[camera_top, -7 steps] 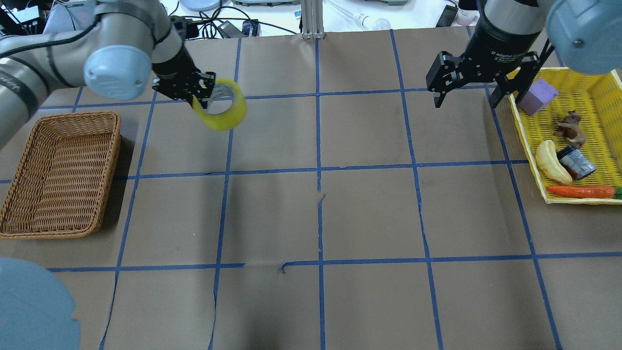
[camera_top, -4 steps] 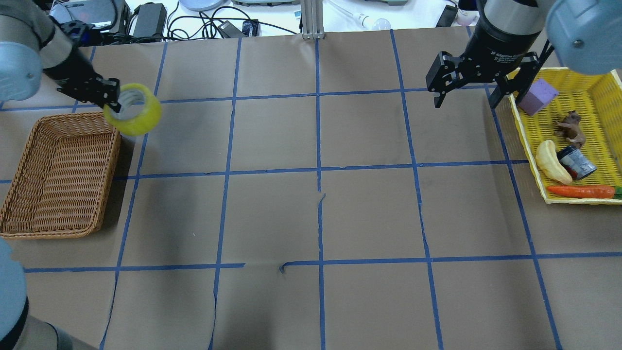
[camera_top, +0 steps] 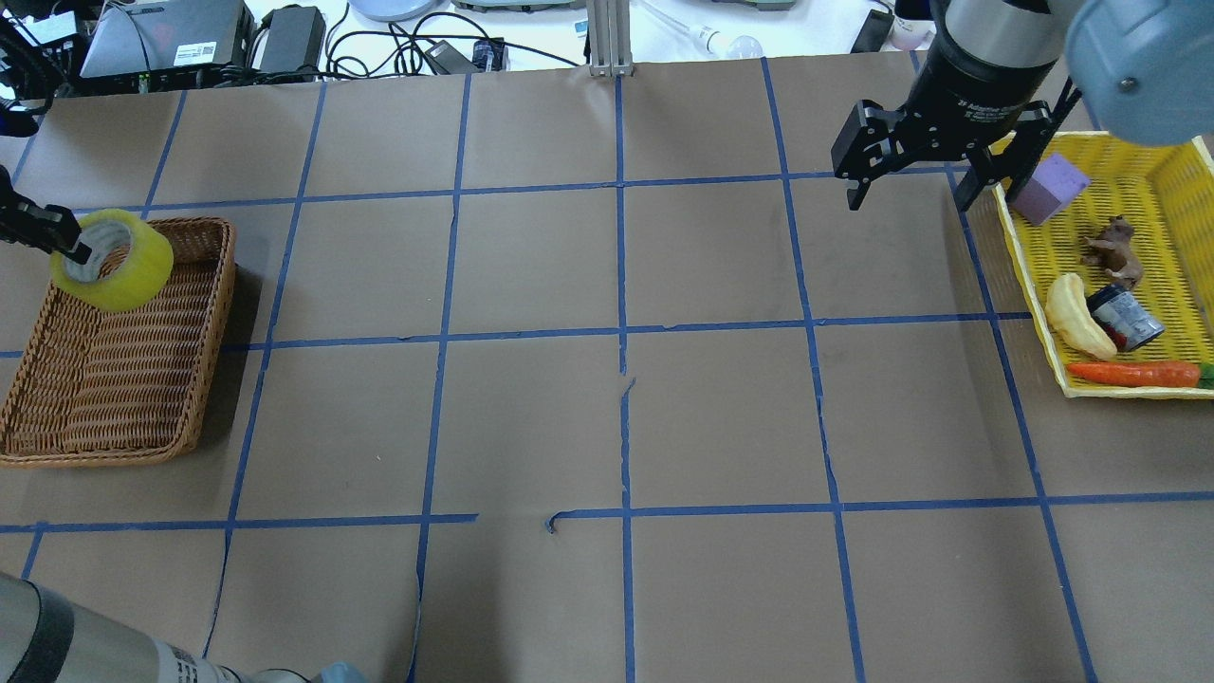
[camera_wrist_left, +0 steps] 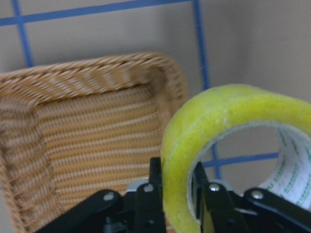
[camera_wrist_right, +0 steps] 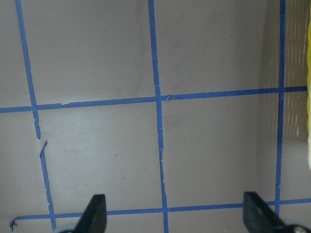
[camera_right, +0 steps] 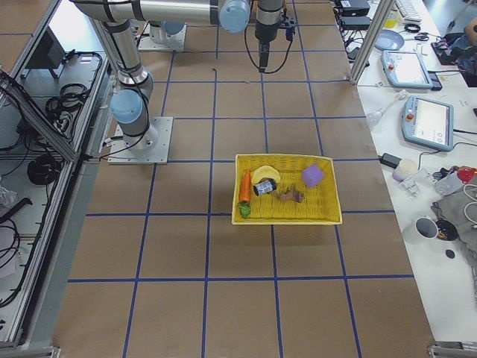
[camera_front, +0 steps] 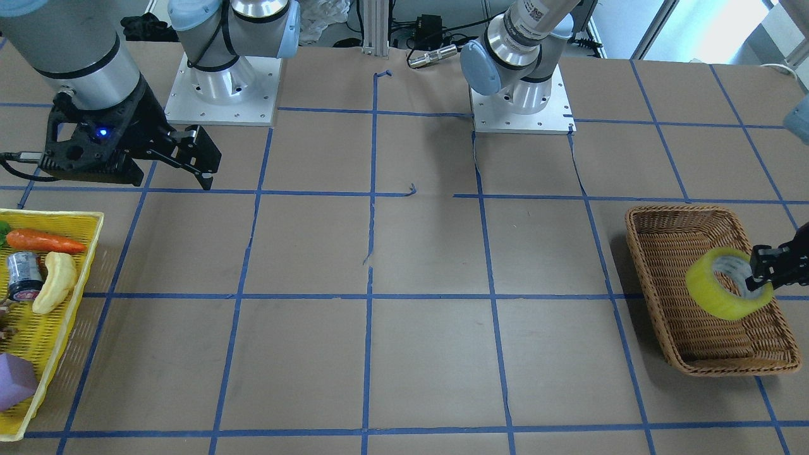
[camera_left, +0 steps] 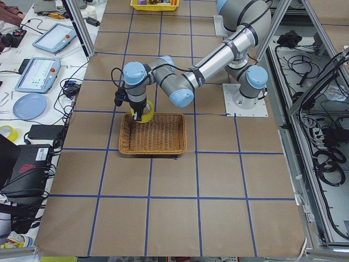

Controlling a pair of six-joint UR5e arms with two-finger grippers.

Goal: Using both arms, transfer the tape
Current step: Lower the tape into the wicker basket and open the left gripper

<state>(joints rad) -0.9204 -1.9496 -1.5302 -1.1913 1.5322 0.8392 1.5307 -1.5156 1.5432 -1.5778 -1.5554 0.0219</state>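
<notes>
The yellow tape (camera_top: 119,275) hangs tilted over the far end of the wicker basket (camera_top: 213,332). My left gripper (camera_top: 71,249) is shut on its rim, one finger inside the white core. The front-facing view shows the tape (camera_front: 720,297) above the basket (camera_front: 644,265), with the left gripper (camera_front: 755,284) at the view's right edge. In the left wrist view the tape (camera_wrist_left: 194,131) sits between the pads over the basket (camera_wrist_left: 97,73). My right gripper (camera_top: 909,194) is open and empty at the far right, beside the yellow tray (camera_top: 1029,275); it also shows in the right wrist view (camera_wrist_right: 177,218).
The yellow tray holds a purple block (camera_top: 1048,188), a brown animal toy (camera_top: 1112,249), a banana toy (camera_top: 1076,318), a small can (camera_top: 1127,318) and a carrot (camera_top: 1133,373). Brown paper with a blue tape grid covers the table. Cables and devices lie beyond the far edge.
My left arm has carried the tape leftward, from above the far-left part of the table to over the basket's far end. The right arm has not moved.
</notes>
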